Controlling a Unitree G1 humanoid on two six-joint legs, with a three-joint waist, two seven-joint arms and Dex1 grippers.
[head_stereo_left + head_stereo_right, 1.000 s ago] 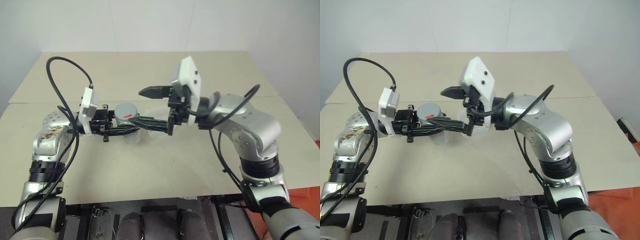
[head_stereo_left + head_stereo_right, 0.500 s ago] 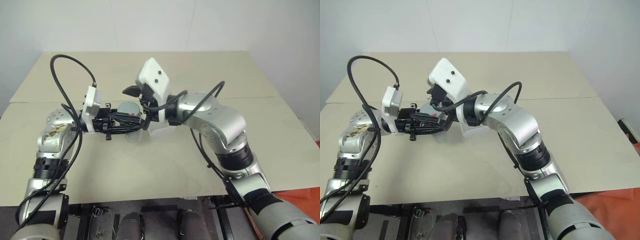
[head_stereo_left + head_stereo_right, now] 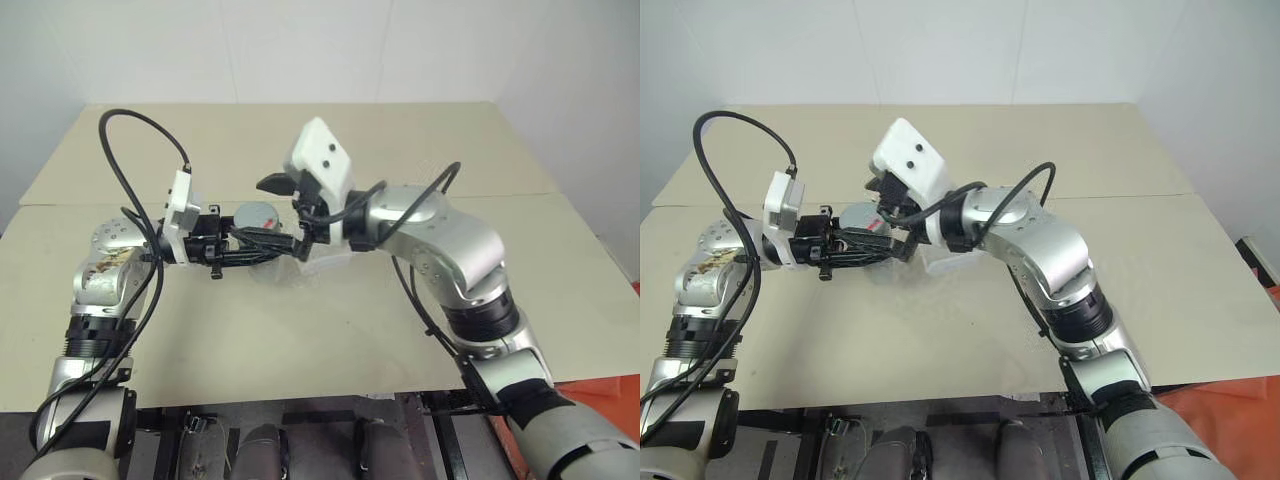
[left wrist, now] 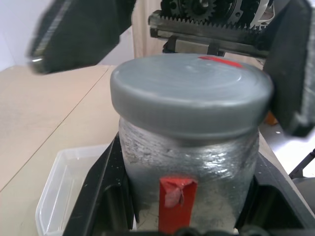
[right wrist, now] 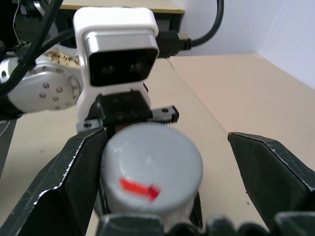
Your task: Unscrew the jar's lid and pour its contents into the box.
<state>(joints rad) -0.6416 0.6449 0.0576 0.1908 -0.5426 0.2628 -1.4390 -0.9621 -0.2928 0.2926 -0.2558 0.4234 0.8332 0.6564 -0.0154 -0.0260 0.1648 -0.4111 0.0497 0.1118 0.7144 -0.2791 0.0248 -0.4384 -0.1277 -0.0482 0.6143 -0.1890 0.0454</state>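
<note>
grey lid (image 4: 191,101) is on the silvery jar (image 4: 189,184), so unscrewing is not yet done. what changed: over the last second your right pincer (image 3: 282,212) has swung in from the right with jaws spread wide and now brackets the lid; half a second ago the head camera shows its white wrist camera further left over the jar, now it sits a little back to the right. that reads as lining up for the twist grip, not gripping yet.

left pincer (image 3: 262,243) is clamped shut on the jar body and holds it off the tabletop (image 3: 330,330), pointing level toward the right arm, red stripe facing its wrist camera.

relative to the right pincer: lid sits between the two black fingers (image 5: 69,182). in the right wrist view one finger looks just beside or touching the lid edge, the other stands well apart, so the lid is off-centre in the gap. i judge you need to centre it, then close.

clear plastic box (image 4: 66,189) lies on the tabletop below and just beside the held jar. it looks empty inside.
</note>
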